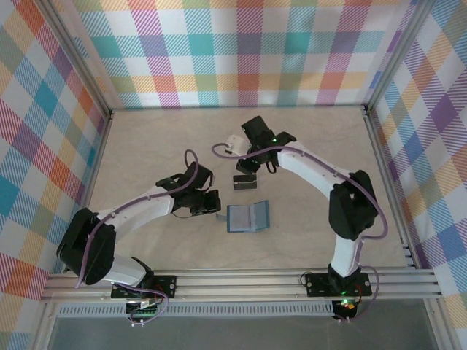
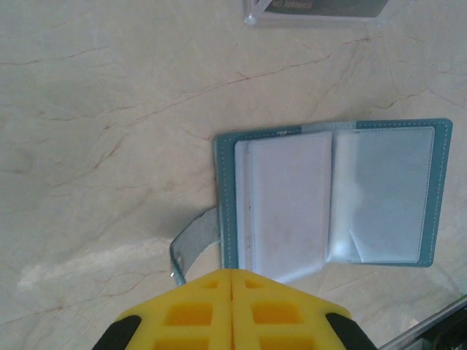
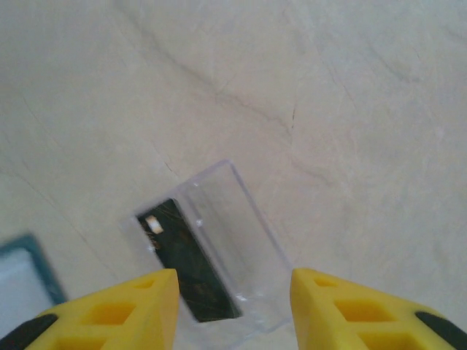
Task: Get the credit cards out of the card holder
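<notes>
Yellow-fingered right gripper (image 3: 233, 283) is hovering, jaws released, over a dark credit card (image 3: 191, 271) lying near the opened card holder (image 2: 328, 197); left gripper (image 2: 232, 281) is clenched, empty. Rising straight should avoid dragging it.

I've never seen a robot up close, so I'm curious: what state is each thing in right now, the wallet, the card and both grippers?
card holder: open, lying flat on the table, no dark card seen inside.
credit card: outside the holder, lying flat on the table.
left gripper: shut, holding nothing.
right gripper: open, above the card, not gripping it.
</notes>
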`<action>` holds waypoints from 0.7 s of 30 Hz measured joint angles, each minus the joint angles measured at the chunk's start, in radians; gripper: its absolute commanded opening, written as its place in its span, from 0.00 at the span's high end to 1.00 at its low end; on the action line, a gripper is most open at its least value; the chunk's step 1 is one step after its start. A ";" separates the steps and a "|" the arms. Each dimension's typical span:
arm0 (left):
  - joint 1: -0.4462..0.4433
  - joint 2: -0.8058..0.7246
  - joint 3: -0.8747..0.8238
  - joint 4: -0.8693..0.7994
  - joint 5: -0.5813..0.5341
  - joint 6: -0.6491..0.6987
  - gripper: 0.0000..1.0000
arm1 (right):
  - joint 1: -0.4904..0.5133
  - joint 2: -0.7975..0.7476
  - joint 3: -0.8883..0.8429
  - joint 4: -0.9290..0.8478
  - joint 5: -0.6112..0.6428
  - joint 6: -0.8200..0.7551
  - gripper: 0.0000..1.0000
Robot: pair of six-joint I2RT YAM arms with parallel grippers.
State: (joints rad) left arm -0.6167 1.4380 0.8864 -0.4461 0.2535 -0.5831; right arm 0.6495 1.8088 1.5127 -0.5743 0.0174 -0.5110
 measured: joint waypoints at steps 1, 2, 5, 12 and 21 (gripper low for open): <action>-0.003 0.019 0.010 0.007 0.006 0.000 0.94 | 0.000 -0.034 -0.047 0.021 -0.020 0.072 0.56; -0.003 0.033 0.016 0.011 0.011 0.000 0.95 | 0.000 -0.060 -0.084 0.037 -0.040 0.124 0.57; -0.016 0.082 0.038 0.022 0.025 0.000 0.96 | 0.000 -0.139 -0.207 0.096 -0.119 0.326 0.60; -0.040 0.179 0.066 0.037 0.027 0.000 0.99 | 0.000 -0.193 -0.386 0.185 -0.226 0.745 0.73; -0.063 0.221 0.060 0.035 0.011 0.001 1.00 | 0.003 -0.187 -0.498 0.237 -0.346 1.106 0.79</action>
State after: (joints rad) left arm -0.6792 1.6592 0.9466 -0.4110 0.2642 -0.5823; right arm 0.6525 1.6222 1.0149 -0.3374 -0.3290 0.5953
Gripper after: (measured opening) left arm 0.050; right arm 0.214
